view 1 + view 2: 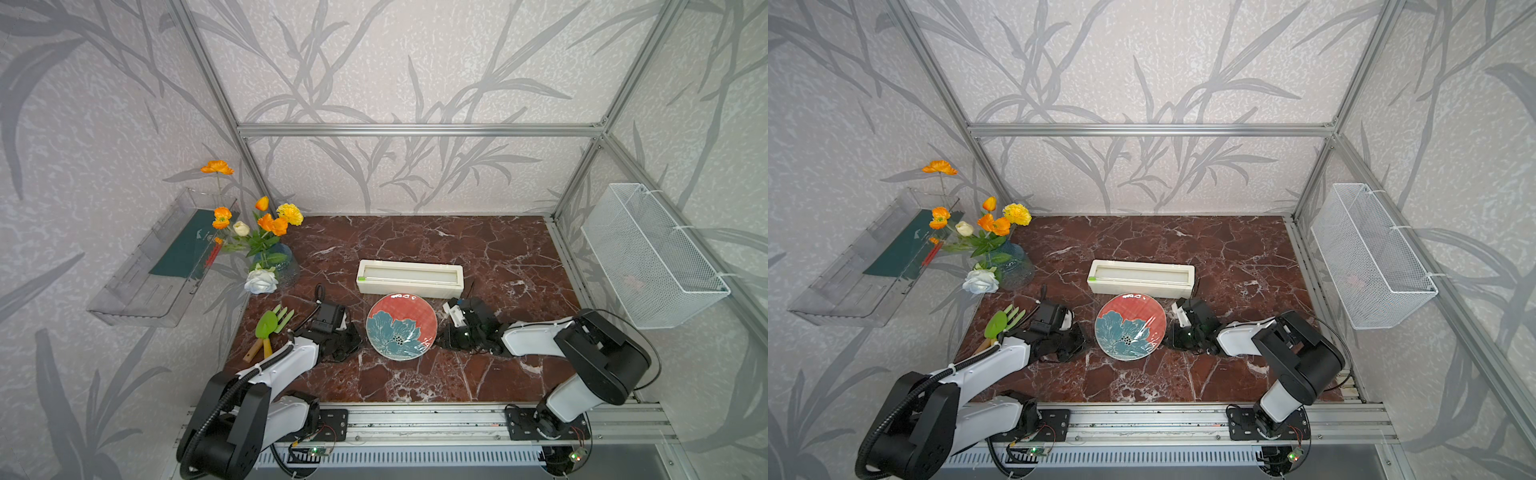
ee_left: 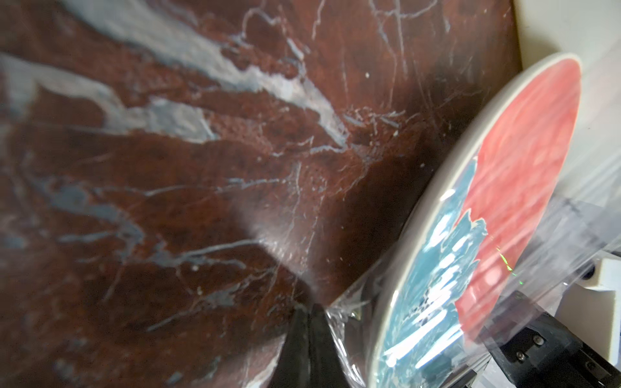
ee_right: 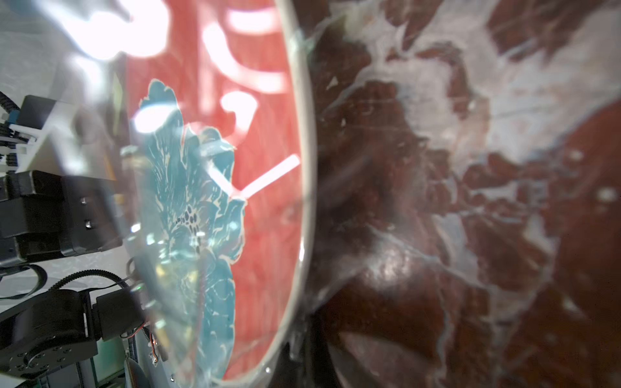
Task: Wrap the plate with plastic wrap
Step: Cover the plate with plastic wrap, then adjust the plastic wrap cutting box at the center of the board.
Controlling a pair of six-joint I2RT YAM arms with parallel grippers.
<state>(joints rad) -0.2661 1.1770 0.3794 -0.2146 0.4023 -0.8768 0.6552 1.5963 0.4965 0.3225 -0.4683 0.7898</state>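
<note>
Probably the worst risk is a hard tug sliding or tipping the plate (image 1: 401, 326), or tearing the plastic wrap (image 2: 353, 310); left of the plate, the left end effector (image 2: 309, 322) pinches bunched wrap at the rim; the plate lies wrap-covered on the counter (image 1: 415, 374); right of it, the right end effector (image 1: 444, 340) is pressed together, its catch unclear.

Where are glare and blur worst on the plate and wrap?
Right wrist view: blown-out white glare on the plastic wrap hides part of the plate. Left wrist view: streaky highlights across the plate; left claw out of focus. In both top views: sharp, only small glints at the plate's far rim.
</note>
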